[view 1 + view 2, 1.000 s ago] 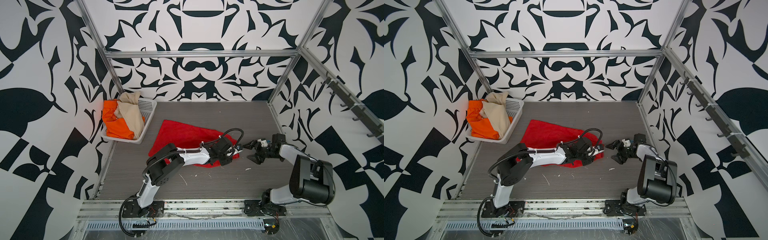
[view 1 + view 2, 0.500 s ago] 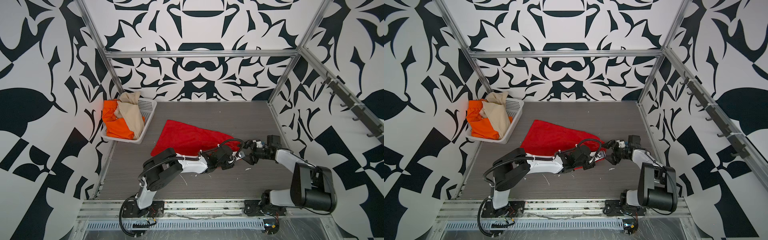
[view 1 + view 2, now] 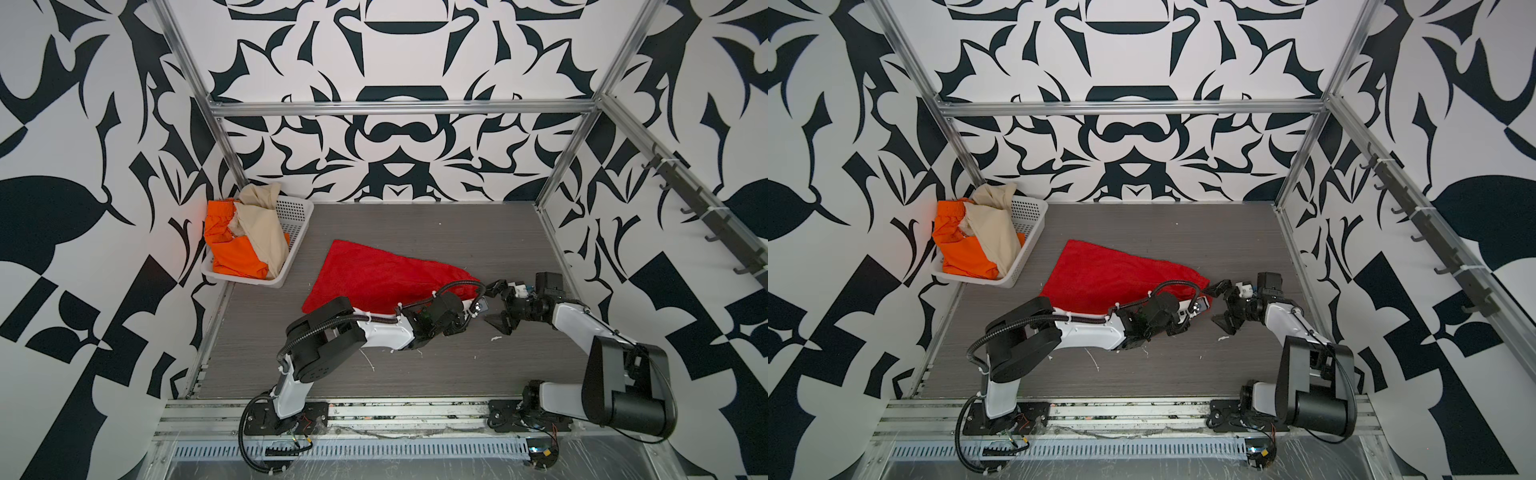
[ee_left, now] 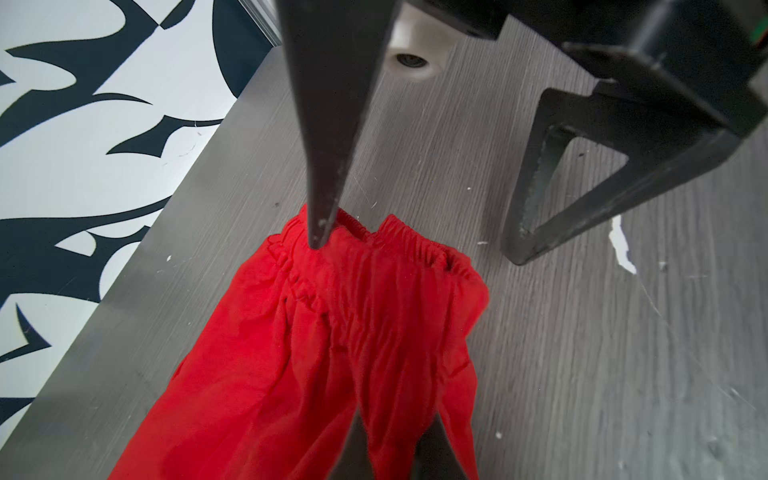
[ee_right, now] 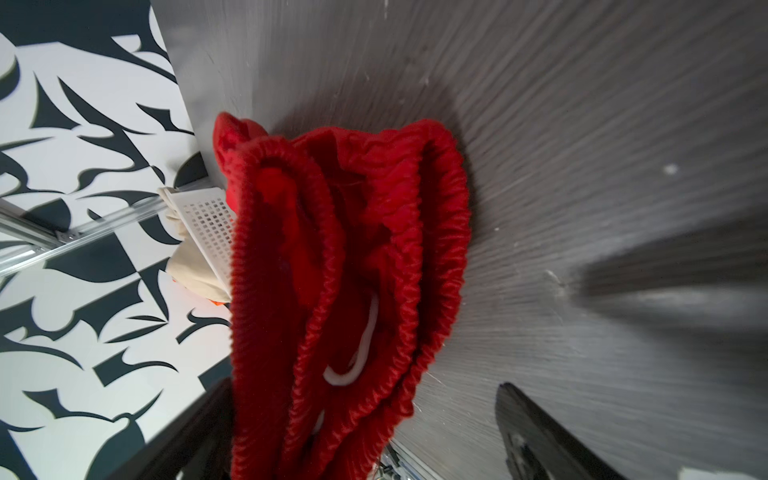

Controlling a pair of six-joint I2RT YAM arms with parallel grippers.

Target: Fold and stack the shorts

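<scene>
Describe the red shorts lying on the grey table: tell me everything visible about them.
The red fabric shorts lie on the grey wood-grain table, apart from the white perforated basket, wide at the leg end, bunched narrow at the waist. The cloth looks thin, soft, creased. The gathered elastic waistband gapes open; a white drawstring shows inside. The left pincer pinches cloth behind the waistband; one finger of the open right pincer meets its edge.

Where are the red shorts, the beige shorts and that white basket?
white basket (image 3: 293, 212): in a top view, on its perforated far wall.
beige shorts (image 3: 264, 232): in a top view, on the fabric lying in the basket.
red shorts (image 3: 374, 274): in a top view, on the middle of the spread fabric.
</scene>
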